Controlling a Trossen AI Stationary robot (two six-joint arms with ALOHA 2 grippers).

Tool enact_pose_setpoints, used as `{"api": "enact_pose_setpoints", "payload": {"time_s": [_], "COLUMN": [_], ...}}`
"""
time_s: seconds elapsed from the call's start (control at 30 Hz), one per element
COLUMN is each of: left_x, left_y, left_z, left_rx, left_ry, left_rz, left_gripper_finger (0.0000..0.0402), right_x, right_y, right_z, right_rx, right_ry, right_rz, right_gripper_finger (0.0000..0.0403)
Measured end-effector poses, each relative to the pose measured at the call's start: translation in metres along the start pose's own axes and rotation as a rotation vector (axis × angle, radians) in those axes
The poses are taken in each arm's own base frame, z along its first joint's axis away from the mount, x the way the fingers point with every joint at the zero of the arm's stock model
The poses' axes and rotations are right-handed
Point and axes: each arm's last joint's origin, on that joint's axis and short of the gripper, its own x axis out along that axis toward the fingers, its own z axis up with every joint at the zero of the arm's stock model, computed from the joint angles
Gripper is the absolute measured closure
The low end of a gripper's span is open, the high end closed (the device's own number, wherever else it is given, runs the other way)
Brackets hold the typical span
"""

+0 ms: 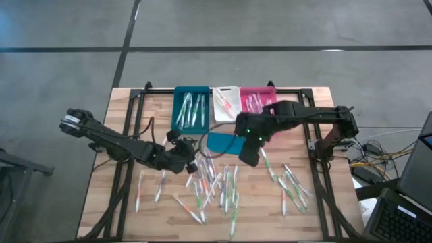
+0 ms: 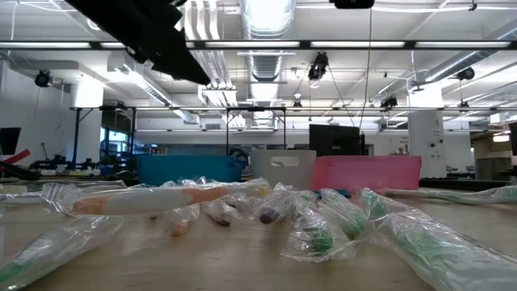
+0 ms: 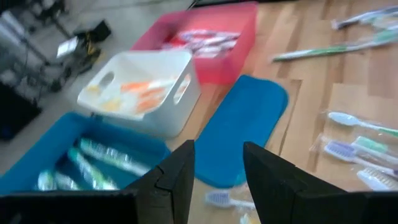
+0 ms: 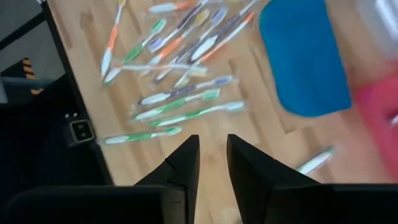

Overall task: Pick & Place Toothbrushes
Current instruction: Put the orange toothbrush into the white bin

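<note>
1. Toothbrushes [image 1: 216,189] lie scattered over the near half of the wooden table [image 1: 121,202], most in a loose heap at the middle and a smaller cluster toward the right edge; many sit in clear wrappers, as the low view shows close up.
2. Three bins stand in a row at the far edge of the table: a teal bin [image 1: 192,108] with green-accented brushes, a white bin [image 1: 226,102] with orange-accented ones, a pink bin [image 1: 258,100] with pink-wrapped ones; the three stand side by side, touching or nearly so.
3. A flat teal lid-like piece [image 1: 223,142] lies on the table just in front of the bins, between the two arms.
4. Left gripper [image 1: 190,162] hovers at the left side of the central heap, near the teal piece; its fingers [image 3: 177,180] stand a moderate gap apart with nothing between them.
5. Right gripper [image 1: 250,158] hangs above bare table between the central heap and the right cluster, just beside the teal piece; its fingers [image 4: 183,168] are close together with a narrow gap, holding nothing; one toothbrush lies on the wood just beyond them.
</note>
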Motion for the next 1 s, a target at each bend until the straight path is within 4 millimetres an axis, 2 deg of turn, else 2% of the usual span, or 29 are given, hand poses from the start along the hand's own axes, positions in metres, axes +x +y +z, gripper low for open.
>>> {"api": "enact_pose_setpoints", "payload": {"time_s": [0.13,0.33,0.5,0.73,1.0], "left_x": [0.004,0.017,0.029,0.043,0.05], "left_y": [-0.001,0.005,0.017,0.035,0.046], "left_z": [0.005,0.01,0.012,0.014,0.019], "left_rx": [0.08,0.171,0.188,0.196,0.216], "left_ry": [-0.054,-0.136,-0.158,-0.146,-0.208], "left_rz": [-0.061,-0.241,-0.314,-0.302,-0.467], "left_gripper_finger": [0.0259,0.0259,0.0259,0.0259,0.0259], "right_x": [0.004,0.007,0.008,0.009,0.008], "right_y": [0.016,0.039,0.057,0.08,0.099], "right_z": [-0.012,-0.031,-0.048,-0.075,-0.101], "right_rx": [0.027,0.089,0.148,0.217,0.299], "right_ry": [0.012,0.009,0.0,-0.039,-0.098], "right_rz": [-0.008,-0.025,-0.035,-0.062,-0.076], "right_gripper_finger": [0.032,0.0313,0.0307,0.03,0.0318]}}
